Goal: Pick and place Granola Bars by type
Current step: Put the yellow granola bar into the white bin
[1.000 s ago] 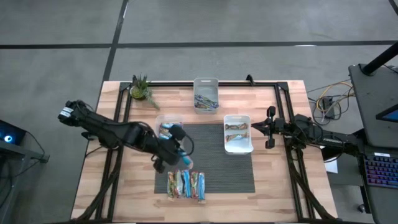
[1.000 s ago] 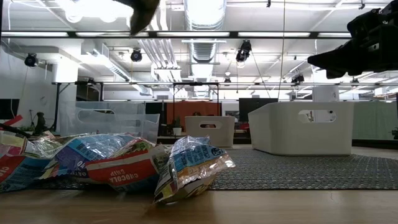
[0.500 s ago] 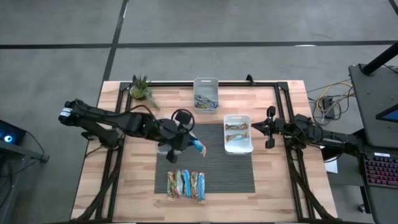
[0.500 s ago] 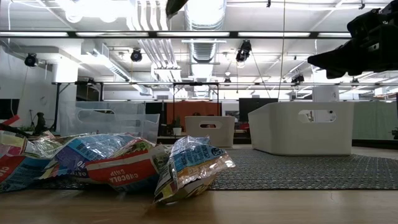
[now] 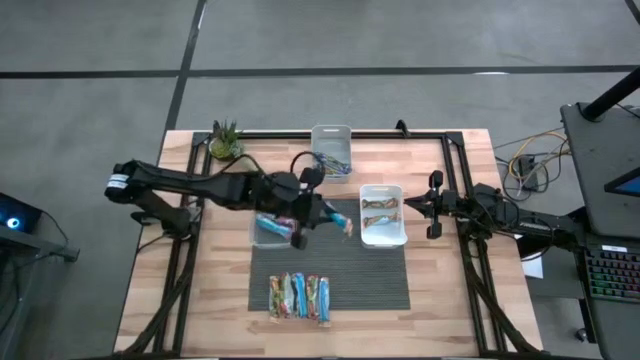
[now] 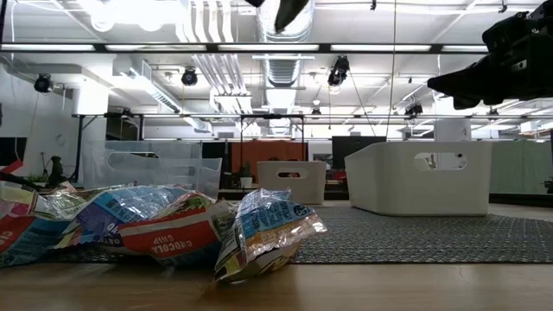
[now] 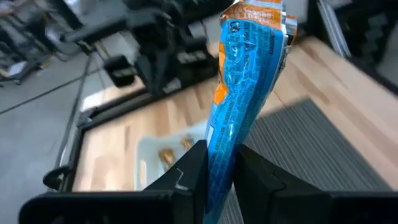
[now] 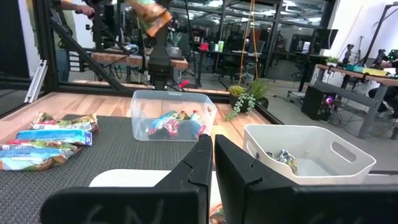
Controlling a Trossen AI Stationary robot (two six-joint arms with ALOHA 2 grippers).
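The left end effector [image 7: 219, 168] grips a blue granola bar [image 7: 244, 93]; its print is unreadable.

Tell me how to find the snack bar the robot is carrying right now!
Look at the dark mat in the middle of the wooden table. Above its top edge, between the clear bin and the white bin, the left hand grips one blue granola bar with orange print. It is the only bar up in the air; the rest lie in bins or in the row on the mat.
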